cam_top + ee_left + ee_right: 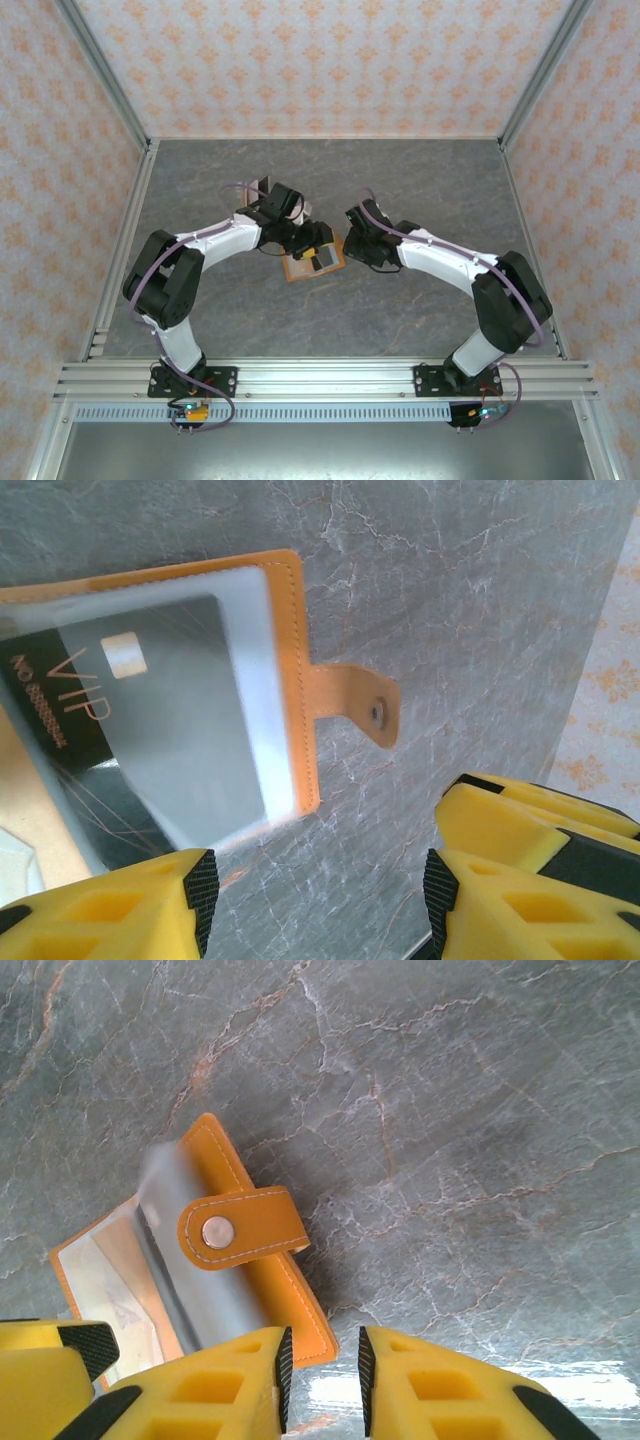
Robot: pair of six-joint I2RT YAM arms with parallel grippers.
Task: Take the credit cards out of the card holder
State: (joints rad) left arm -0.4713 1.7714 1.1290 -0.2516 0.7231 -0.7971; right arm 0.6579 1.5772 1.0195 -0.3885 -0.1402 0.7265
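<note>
The orange card holder (312, 263) lies open on the grey table between both arms. In the left wrist view its clear sleeve (250, 680) covers a black credit card (90, 705) marked VIP, and the snap strap (355, 700) sticks out to the right. My left gripper (320, 885) hangs open above bare table just beside the holder's edge, nothing between its fingers. In the right wrist view the strap (240, 1230) folds over the orange cover (290, 1300). My right gripper (320, 1375) stands with a narrow gap, the cover's corner at its left finger (270, 1370). A pale card (110, 1290) shows under a sleeve.
Patterned walls and metal frame rails (115, 100) enclose the table on three sides. Bare marble table (420, 180) stretches behind and to the right of the holder. A small pale flat piece (262, 185) lies behind my left wrist.
</note>
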